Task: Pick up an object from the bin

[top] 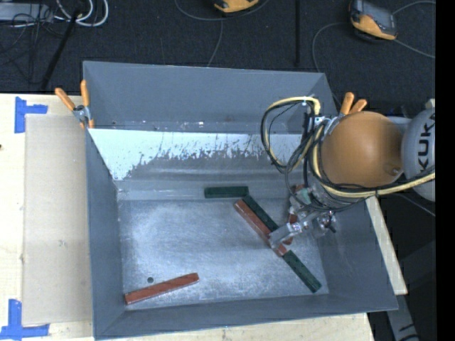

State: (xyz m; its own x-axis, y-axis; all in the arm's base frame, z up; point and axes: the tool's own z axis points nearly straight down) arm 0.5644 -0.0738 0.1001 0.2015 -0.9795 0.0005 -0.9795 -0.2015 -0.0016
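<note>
Just above the floor of the grey bin point(103, 212), right of centre, the KUKA arm's gripper point(288, 234) hangs at the lower-right end of a red-brown bar point(250, 217). The wrist's orange cover point(359, 151) bulks over it from the right. The bar lies flat on a diagonal, its long axis running from upper left to lower right, so nearly all its length stretches up and to the left of the gripper. Touching it, a long dark green bar point(302, 272) follows much the same diagonal and carries on past the gripper toward the bin's lower-right corner. The two seem to cross or overlap near the middle, though that is hard to make out. Whether the gripper is spread or pinching cannot be told from this angle. A grasp here would likely take the red-brown bar by its end, leaving it prone to tip. A short dark green bar point(226, 191) lies near the back wall, and a second red-brown bar point(162, 288) sits well apart at lower left.
</note>
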